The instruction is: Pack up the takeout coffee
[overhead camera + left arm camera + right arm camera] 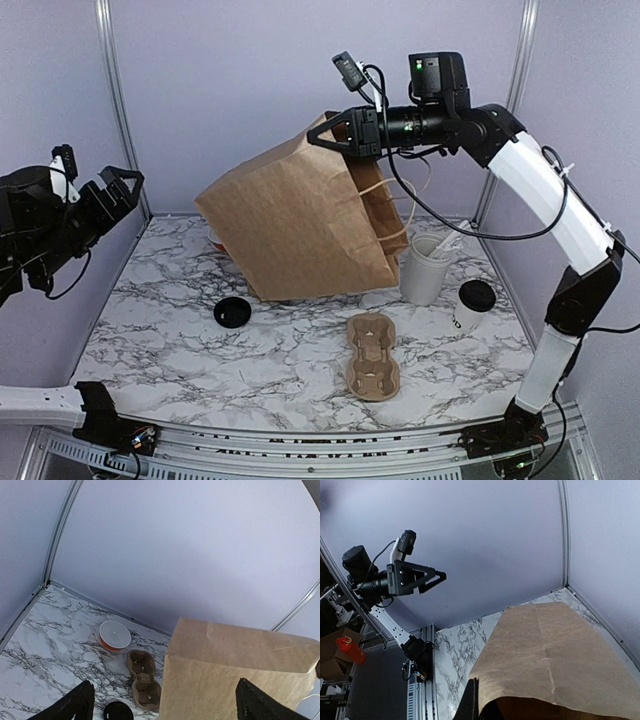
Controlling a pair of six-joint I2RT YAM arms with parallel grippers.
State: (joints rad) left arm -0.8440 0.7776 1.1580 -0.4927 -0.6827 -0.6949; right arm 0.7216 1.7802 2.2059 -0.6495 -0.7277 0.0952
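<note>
Two grippers are up off the table (180,345). The right gripper (322,135) is clamped on the top corner of the bag (300,230). The bag hangs tilted beneath it, with its lower edge above the marble and its mouth and handles turned to this gripper's right. The coffee (476,305) stands upright on the table, well below this gripper and off to its right, outside the bag. The tumbler (424,270) stands between the coffee and the bag's mouth, near both. A carrier (372,357) lies flat well below the gripper, nearer the arm bases. A loose lid (232,312) lies below it to the left. The left gripper (122,190) hangs well apart from the bag on its left, fingers spread wide and holding nothing.
</note>
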